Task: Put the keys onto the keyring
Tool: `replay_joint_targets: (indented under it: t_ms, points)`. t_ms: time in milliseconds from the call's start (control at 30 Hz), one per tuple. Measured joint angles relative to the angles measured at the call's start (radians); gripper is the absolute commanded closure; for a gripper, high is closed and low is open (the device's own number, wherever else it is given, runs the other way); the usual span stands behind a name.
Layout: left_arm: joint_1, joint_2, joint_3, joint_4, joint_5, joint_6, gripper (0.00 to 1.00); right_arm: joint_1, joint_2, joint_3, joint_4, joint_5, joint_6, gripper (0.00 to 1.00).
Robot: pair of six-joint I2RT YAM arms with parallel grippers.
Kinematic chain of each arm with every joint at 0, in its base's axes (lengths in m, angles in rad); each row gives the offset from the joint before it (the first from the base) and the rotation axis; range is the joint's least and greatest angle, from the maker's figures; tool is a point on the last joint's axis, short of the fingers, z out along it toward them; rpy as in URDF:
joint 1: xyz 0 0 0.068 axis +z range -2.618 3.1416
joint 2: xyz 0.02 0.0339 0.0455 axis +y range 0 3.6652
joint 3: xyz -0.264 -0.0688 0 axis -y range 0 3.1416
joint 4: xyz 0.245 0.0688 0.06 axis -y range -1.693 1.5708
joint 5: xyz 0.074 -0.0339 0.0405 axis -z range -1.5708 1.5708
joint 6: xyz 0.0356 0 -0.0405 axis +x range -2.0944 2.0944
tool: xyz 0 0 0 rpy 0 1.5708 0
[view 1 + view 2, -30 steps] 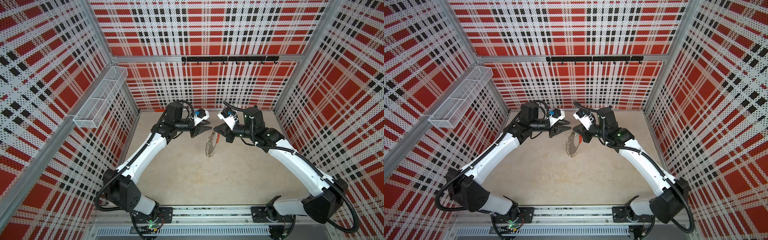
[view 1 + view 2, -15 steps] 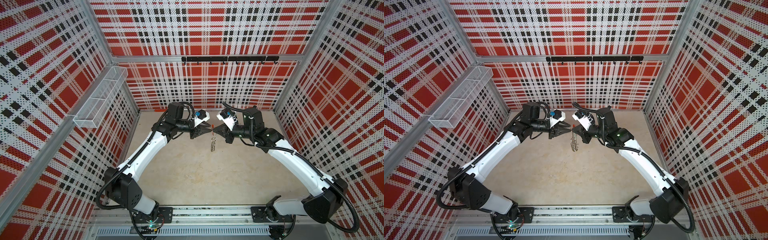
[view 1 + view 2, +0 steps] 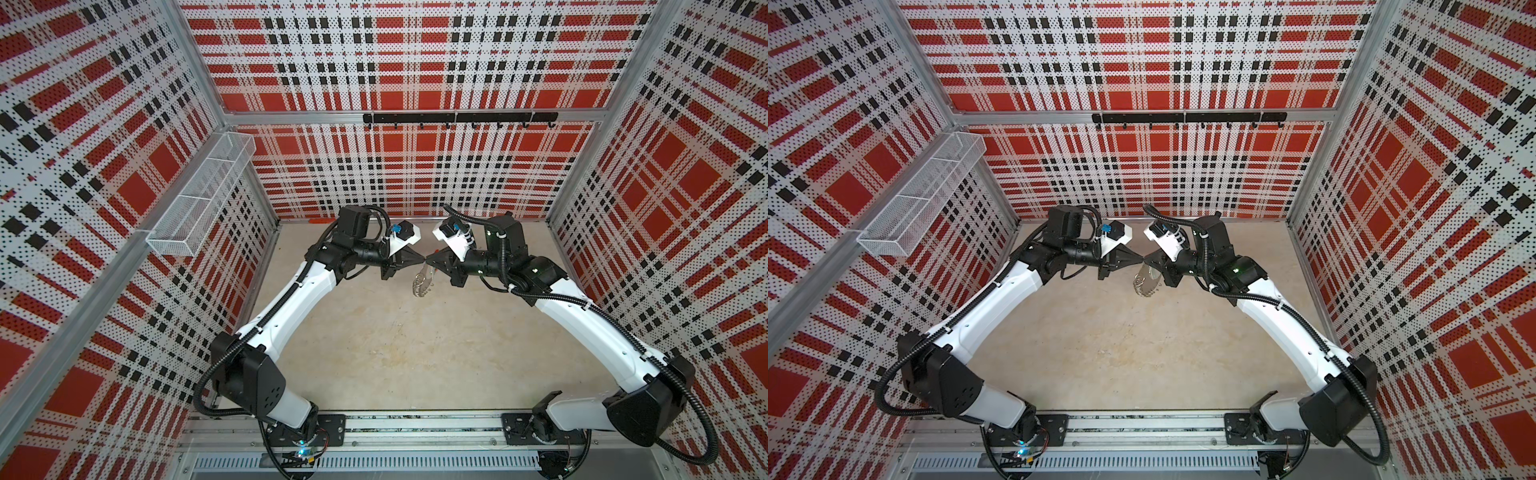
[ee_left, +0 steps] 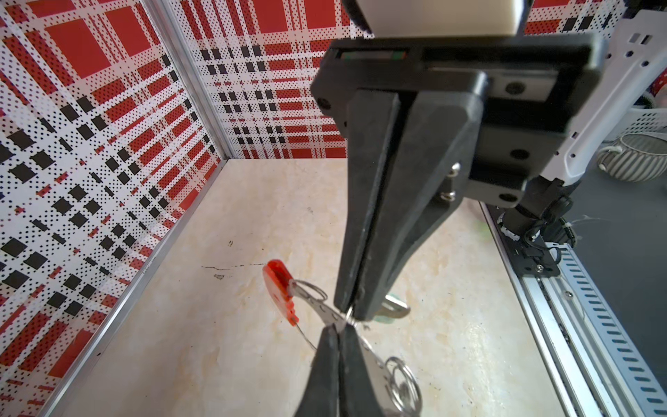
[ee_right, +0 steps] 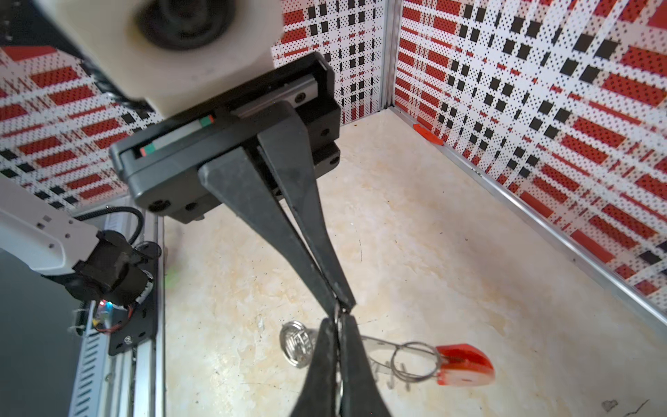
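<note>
Both grippers meet tip to tip in the air above the back middle of the table. The keyring hangs under them, a thin hoop fringed with wire loops and carrying a red plastic section. My left gripper is shut on the hoop's thin metal. My right gripper pinches the same band from the opposite side, its fingers only a slit apart. A metal key with a hint of pale teal peeks from behind the right fingertips.
A white wire basket hangs on the left wall. A black hook rail runs along the back wall. A small red piece lies at the foot of the wall. The arms' mounting rail runs along the front edge.
My left gripper has moved right to the hoop and shut on it, meeting the right gripper's tips. The hoop has swung and now hangs at a slant below them.
</note>
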Motion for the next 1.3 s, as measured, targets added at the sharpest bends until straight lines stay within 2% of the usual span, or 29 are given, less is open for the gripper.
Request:
replay_joint_targets:
  t_ms: [33,300,600,767,900,1000,1267,1300]
  points:
    - [-0.001,-0.003,-0.021,0.050,0.004,-0.036,1.00,-0.013,-0.008,-0.016,0.037,-0.010,0.034,0.54]
    - [0.000,-0.048,-0.324,0.568,0.004,-0.426,1.00,-0.187,-0.092,-0.187,0.334,-0.185,0.337,0.50]
    - [0.000,-0.064,-0.347,0.922,-0.005,-0.721,1.00,-0.193,-0.070,-0.280,0.595,-0.351,0.546,0.51]
    - [-0.004,-0.074,-0.365,1.058,-0.005,-0.816,1.00,-0.193,-0.029,-0.281,0.715,-0.396,0.633,0.55]
    - [-0.006,-0.074,-0.368,1.098,0.000,-0.859,1.00,-0.193,-0.020,-0.281,0.779,-0.417,0.669,0.58]
    - [-0.006,-0.074,-0.368,1.113,0.005,-0.879,1.00,-0.193,-0.015,-0.280,0.812,-0.431,0.686,0.65]
    - [-0.006,-0.074,-0.368,1.128,0.012,-0.893,1.00,-0.193,-0.012,-0.271,0.829,-0.454,0.687,0.99]
    - [-0.006,-0.074,-0.370,1.136,0.012,-0.893,1.00,-0.193,-0.012,-0.271,0.826,-0.455,0.688,1.00]
